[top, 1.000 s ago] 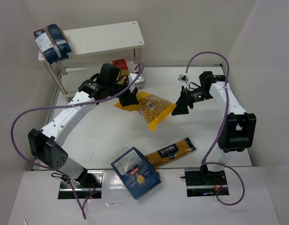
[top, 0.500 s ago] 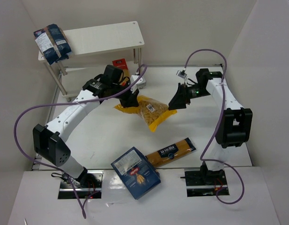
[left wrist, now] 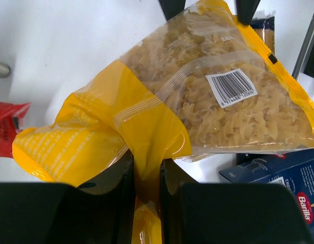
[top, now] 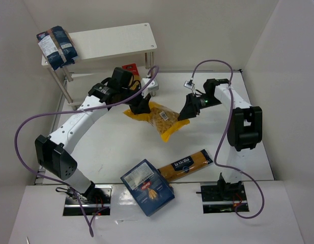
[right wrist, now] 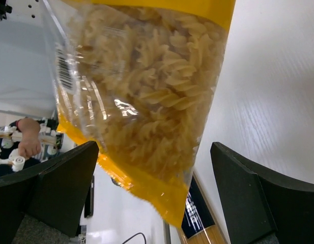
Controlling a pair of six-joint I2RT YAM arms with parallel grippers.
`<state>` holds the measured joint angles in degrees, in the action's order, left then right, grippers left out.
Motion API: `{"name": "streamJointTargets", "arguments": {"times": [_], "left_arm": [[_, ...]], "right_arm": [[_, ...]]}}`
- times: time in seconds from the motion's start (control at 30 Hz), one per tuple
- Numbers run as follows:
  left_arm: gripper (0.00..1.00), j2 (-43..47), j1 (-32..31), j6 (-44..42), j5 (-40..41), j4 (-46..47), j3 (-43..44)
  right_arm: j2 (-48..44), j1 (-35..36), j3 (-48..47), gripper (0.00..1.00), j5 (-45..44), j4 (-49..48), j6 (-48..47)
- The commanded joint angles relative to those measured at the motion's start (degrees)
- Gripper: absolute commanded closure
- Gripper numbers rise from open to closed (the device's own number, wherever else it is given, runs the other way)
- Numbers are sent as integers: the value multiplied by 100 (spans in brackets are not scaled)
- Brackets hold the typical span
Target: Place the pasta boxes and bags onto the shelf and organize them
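The yellow clear-window bag of short pasta (top: 161,119) hangs above the table. My left gripper (top: 141,107) is shut on the bag's yellow end (left wrist: 145,168). My right gripper (top: 186,111) is open, and the bag's other end (right wrist: 146,91) reaches between its spread fingers (right wrist: 60,188) without touching them. The blue box with the red logo (top: 146,187) and the orange-and-navy spaghetti pack (top: 186,165) lie near the front. The red spaghetti pack (top: 130,68) lies on the lower board of the white shelf (top: 113,41). Dark blue bags (top: 56,47) sit on its top board at the left.
The shelf's thin legs (top: 148,76) stand just behind my left gripper. White walls close in the table at the left, back and right. Purple cables (top: 24,132) loop off both arms.
My right gripper has moved left up to the bag's free end. My left gripper has kept hold of the bag and stayed almost in place.
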<state>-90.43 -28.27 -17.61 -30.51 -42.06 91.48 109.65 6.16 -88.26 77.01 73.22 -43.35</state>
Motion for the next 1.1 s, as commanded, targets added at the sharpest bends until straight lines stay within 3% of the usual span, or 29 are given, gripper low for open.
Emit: {"name": "streamJointTargets", "arguments": {"times": [0.0,0.77,0.93,1.0,1.03,1.07], "left_arm": [[100,219,-12,162,-509,594,569],[100,-265,-12,100,-562,690,567],[100,-379,-12,100,-562,753,582],[100,-388,-12,100,-562,796,582],[100,-431,-12,100,-562,796,573],[100,-432,-12,100,-562,804,529]], "right_arm": [[150,210,-355,0,41,105,-77],[10,960,-377,2,684,105,99],[-58,975,-324,23,801,105,213],[-58,1036,-324,39,851,105,213],[-58,1045,-324,53,851,105,213],[-58,1088,-324,87,851,93,213]]}}
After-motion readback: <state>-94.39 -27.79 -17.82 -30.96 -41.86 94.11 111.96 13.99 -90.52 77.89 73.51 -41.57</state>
